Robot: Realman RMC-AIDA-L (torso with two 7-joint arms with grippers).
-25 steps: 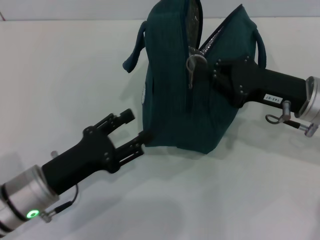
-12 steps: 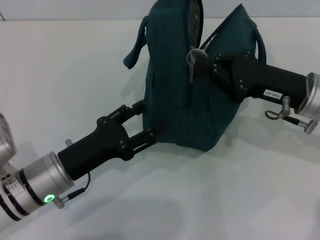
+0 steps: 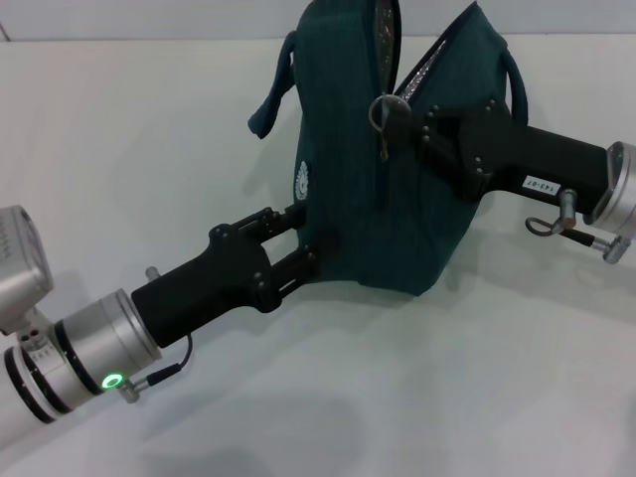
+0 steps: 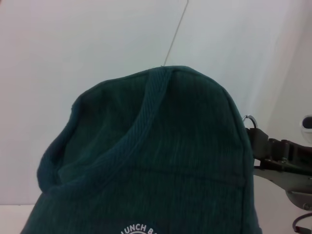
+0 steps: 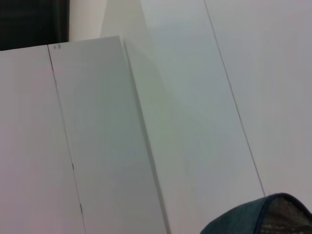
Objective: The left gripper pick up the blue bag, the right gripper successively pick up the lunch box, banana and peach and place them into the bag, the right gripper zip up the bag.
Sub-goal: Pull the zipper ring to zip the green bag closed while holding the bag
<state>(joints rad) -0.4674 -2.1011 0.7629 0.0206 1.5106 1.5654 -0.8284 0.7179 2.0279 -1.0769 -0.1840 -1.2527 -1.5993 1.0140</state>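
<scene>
Blue bag (image 3: 378, 189) stands upright on the white table (image 3: 149, 129), top zipper open, between my two grippers.
My left gripper (image 3: 303, 238) presses its spread jaws against the bag's near-left lower side; my right gripper (image 3: 432, 134) meets the right side near the zipper ring (image 3: 388, 111), and its jaws are shut.

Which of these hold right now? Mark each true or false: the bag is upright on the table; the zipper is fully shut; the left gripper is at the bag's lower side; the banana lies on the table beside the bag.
1. The blue bag stands upright on the table: true.
2. The zipper is fully shut: false; the top gapes, foil lining showing.
3. The left gripper is at the bag's lower side: true. The right gripper is at its other side.
4. The banana lies beside the bag: false; no banana is visible.
</scene>
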